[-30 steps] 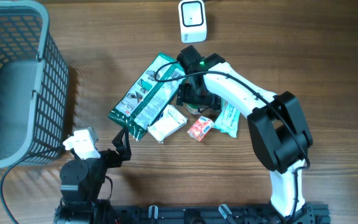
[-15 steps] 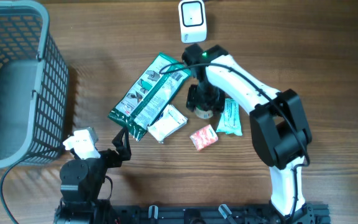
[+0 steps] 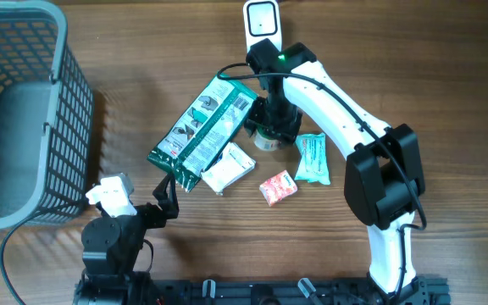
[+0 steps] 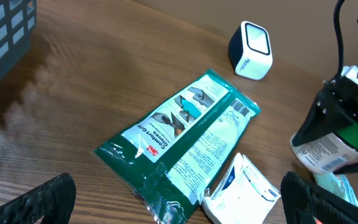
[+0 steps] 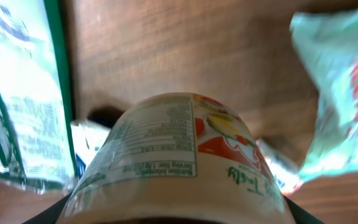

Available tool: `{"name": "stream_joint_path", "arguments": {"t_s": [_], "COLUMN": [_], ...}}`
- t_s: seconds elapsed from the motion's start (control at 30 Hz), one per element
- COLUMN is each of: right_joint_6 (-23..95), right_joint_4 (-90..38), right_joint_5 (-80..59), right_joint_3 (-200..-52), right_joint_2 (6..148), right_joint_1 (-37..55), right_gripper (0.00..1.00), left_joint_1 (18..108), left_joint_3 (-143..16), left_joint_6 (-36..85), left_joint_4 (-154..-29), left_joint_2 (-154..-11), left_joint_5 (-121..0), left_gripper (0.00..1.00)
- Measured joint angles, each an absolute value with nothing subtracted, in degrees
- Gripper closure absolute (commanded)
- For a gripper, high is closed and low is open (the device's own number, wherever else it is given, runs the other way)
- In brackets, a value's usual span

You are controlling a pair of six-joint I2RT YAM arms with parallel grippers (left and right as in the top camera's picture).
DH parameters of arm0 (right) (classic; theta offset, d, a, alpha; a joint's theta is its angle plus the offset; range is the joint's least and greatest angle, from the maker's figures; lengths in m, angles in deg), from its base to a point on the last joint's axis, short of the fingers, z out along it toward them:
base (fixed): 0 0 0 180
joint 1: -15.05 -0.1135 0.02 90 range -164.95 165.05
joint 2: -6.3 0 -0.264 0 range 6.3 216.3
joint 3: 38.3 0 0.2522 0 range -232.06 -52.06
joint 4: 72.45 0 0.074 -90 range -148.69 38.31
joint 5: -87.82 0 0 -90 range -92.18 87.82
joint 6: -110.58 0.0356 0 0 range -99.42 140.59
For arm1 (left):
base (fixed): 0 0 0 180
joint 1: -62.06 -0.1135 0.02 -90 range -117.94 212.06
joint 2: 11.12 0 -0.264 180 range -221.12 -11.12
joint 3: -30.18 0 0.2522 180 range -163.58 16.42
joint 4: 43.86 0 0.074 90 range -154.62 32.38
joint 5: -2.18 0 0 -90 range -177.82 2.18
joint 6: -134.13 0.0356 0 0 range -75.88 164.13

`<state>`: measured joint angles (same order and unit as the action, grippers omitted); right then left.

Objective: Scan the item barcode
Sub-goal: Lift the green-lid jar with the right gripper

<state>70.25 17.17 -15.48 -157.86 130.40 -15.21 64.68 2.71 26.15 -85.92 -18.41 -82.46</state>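
Observation:
The item, a small jar with a cream printed label, fills the right wrist view, and my right gripper is shut on it. From overhead the jar hangs under the right gripper, just below the white scanner. The left wrist view shows the jar at the right edge, held by black fingers, with the scanner further back. My left gripper rests open at the front left, with nothing between its fingers.
A long green packet lies left of the jar, with a white sachet below it. A red packet and a teal packet lie to the right. A grey basket stands at the far left.
The right gripper has closed on the jar and lifted it a little, still over the pile. The red packet has shifted slightly. The left arm has not moved.

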Motion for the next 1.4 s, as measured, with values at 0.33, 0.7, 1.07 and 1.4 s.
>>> {"name": "stream_joint_path", "arguments": {"t_s": [0.33, 0.7, 1.07, 1.4], "right_joint_6": [65.49, 70.65, 70.84, 68.29], "right_joint_4": [25.41, 25.89, 27.64, 29.12], "right_joint_5": [-29.76, -37.08, -37.76, -37.76], "right_joint_3": [-157.86, -157.86, -157.86, -157.86], "right_joint_2": [130.40, 130.40, 130.40, 130.40], "right_joint_1": [-15.23, -15.36, -17.74, -19.47], "right_gripper": [0.42, 0.42, 0.46, 0.46], "left_joint_1": [64.68, 64.68, 64.68, 64.68], "left_joint_3": [2.71, 2.71, 2.71, 2.71], "left_joint_6": [26.15, 26.15, 26.15, 26.15], "left_joint_4": [-85.90, -85.90, -85.92, -85.92], "left_joint_2": [-18.41, -18.41, -18.41, -18.41], "left_joint_5": [-82.46, -82.46, -82.46, -82.46], "left_gripper": [0.00, 0.00, 0.00, 0.00]}}
